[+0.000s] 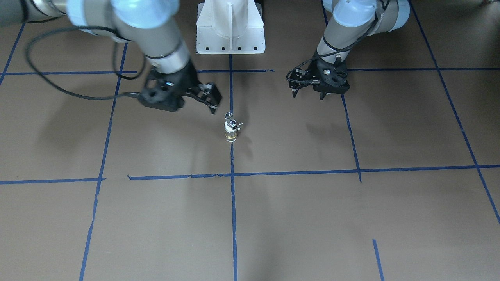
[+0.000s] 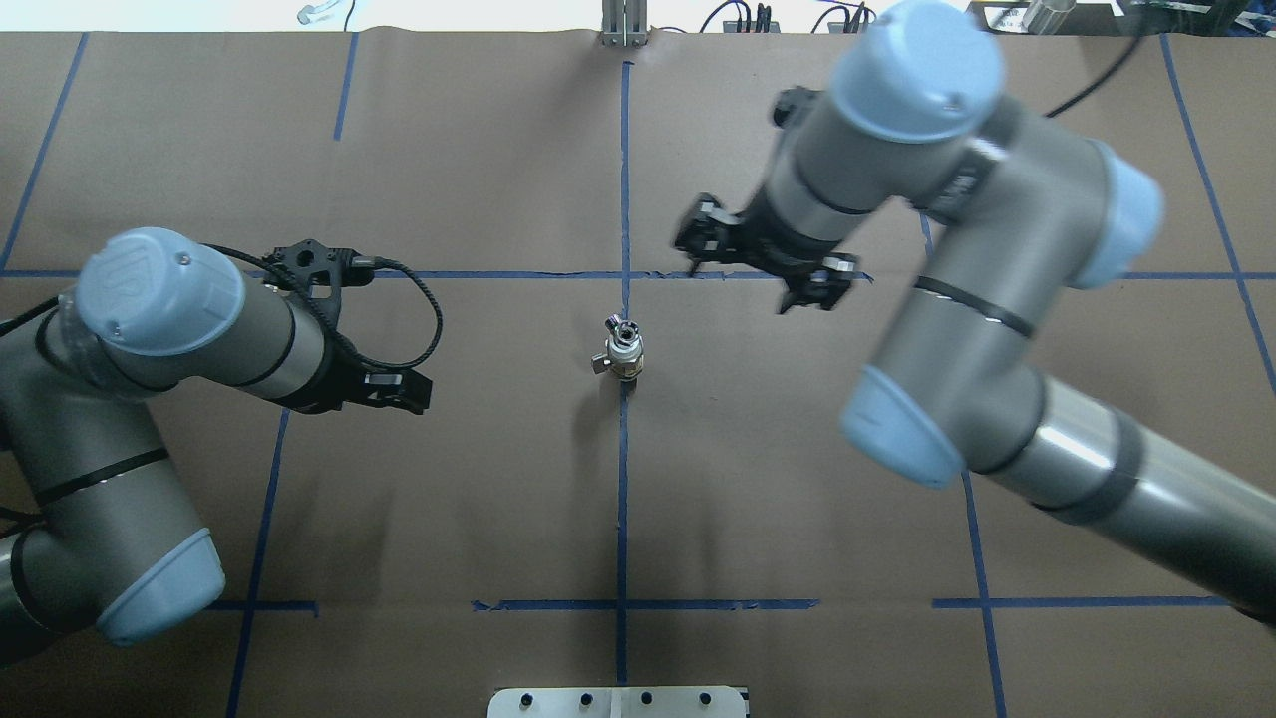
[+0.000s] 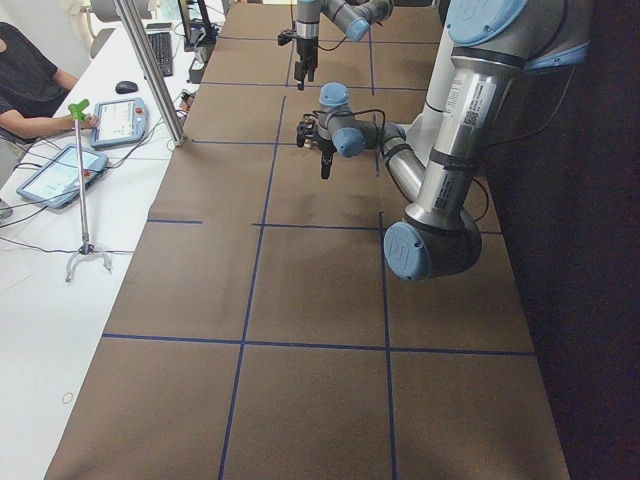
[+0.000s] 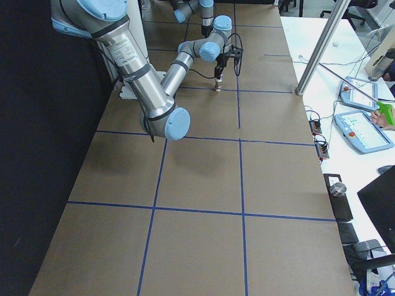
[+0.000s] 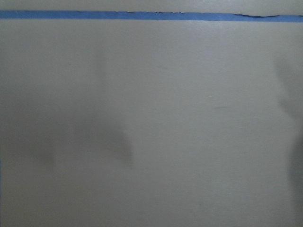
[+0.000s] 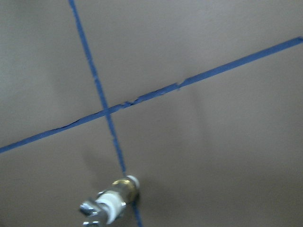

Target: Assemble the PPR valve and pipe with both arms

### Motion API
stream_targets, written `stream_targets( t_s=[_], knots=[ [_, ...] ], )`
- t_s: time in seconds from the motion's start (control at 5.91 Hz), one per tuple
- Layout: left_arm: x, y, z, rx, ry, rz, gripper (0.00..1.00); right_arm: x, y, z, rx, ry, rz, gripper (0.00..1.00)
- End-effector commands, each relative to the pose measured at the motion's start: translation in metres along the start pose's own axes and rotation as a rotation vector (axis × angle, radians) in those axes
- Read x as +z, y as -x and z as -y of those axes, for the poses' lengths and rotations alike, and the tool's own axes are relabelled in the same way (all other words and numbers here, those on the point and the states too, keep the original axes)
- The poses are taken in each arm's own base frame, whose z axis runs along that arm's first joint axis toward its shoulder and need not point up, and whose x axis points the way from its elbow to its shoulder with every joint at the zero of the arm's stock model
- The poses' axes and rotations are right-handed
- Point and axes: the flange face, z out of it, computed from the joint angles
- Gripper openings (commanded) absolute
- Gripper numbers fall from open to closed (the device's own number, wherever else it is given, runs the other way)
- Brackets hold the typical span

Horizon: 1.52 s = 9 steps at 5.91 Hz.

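Since we read the dial from the robot's seat, with the valve at its centre and twelve pointing away across the table, we list items outward from the base.

Item 1, left gripper point(image 1: 308, 95): near nine o'clock, well apart from the valve, jaws spread, nothing between them. Its wrist view gives us only bare paper and a strip of tape.

Item 2, PPR valve point(image 1: 231, 133): upright on the table point(image 2: 778, 479), standing on the blue tape line point(image 2: 622, 499) at mid-table, side nub point(image 1: 239, 124) turned toward eight o'clock.

Item 3, pipe point(image 1: 229, 116): chrome, sitting on the valve's upper end and touching it. We cannot tell how deep it is seated.

Item 4, right gripper point(image 1: 215, 103): about two o'clock, blurred, near the stack but apart from it, jaws parted and empty.

Handling note: we judge the two parts joined or nearly so. The step in hand is then to clear the stack, or to seat it, without toppling it. It stands tall on a small foot, so we would keep any travel past it high and wide. If a firmer seat is wanted, we would have one gripper clasp the valve body low, clear of the nub. The other would press the pipe straight down its axis, never sideways.
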Motion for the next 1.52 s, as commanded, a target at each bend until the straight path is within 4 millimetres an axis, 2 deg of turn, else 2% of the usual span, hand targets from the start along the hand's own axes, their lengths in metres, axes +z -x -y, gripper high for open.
stream_targets(
  t_s=[0.0, 0.17, 0.34, 0.51, 0.68, 0.85, 1.02, 1.18, 1.35],
  knots=[
    [0.007, 0.078, 0.004, 0.151, 0.016, 0.096, 0.94, -0.041, -0.143, 0.05, -0.191, -0.062, -0.08, 1.0],
    [-0.001, 0.1, 0.011, 0.136, 0.023, 0.101, 0.99, -0.069, -0.225, 0.09, -0.289, -0.042, -0.113, 1.0],
    [-0.033, 0.14, 0.024, 0.095, 0.063, 0.037, 1.0, -0.081, -0.287, 0.116, -0.358, -0.02, -0.141, 1.0],
    [-0.071, 0.208, 0.04, 0.164, 0.046, 0.029, 1.0, -0.099, -0.337, 0.138, -0.403, 0.014, -0.108, 1.0],
    [-0.103, 0.267, 0.042, 0.17, 0.033, 0.011, 1.0, -0.114, -0.384, 0.144, -0.41, 0.013, -0.104, 1.0],
    [-0.124, 0.314, 0.039, 0.209, 0.039, -0.033, 1.0, -0.133, -0.428, 0.146, -0.434, -0.003, -0.118, 1.0],
    [-0.159, 0.382, 0.029, 0.204, -0.009, -0.019, 1.0, -0.139, -0.474, 0.135, -0.453, 0.005, -0.136, 1.0],
    [-0.176, 0.427, 0.006, 0.253, -0.032, 0.001, 1.0, -0.149, -0.532, 0.132, -0.487, 0.01, -0.152, 1.0],
    [-0.182, 0.457, -0.007, 0.262, -0.023, 0.021, 1.0, -0.142, -0.571, 0.127, -0.49, 0.036, -0.163, 1.0]
  ],
)
